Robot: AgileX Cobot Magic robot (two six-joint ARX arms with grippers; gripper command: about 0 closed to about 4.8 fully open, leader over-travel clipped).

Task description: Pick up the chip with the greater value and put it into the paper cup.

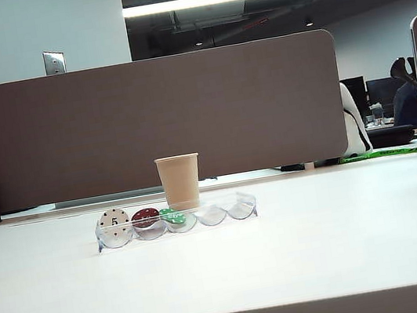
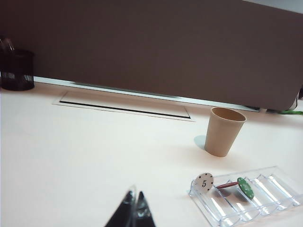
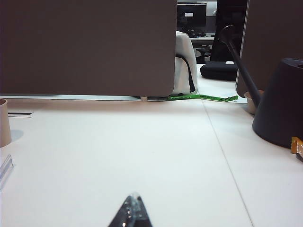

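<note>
Oddly, no blue chip shows in any view; where it lies cannot be told. Exterior view: paper cup (image 1: 180, 182) upright just behind a clear chip tray (image 1: 233, 210) holding a white "5" chip (image 1: 114, 220), a red chip (image 1: 146, 217) and a green chip (image 1: 174, 217); neither gripper appears. Left wrist view: left gripper (image 2: 134, 211) with fingertips pressed together, holding nothing, low over bare table (image 2: 85, 156); tray and cup lie ahead and to one side, close together. Right wrist view: right gripper (image 3: 132, 211) closed, empty; only the cup's edge (image 3: 4, 122) and a tray corner show, far off to one side.
</note>
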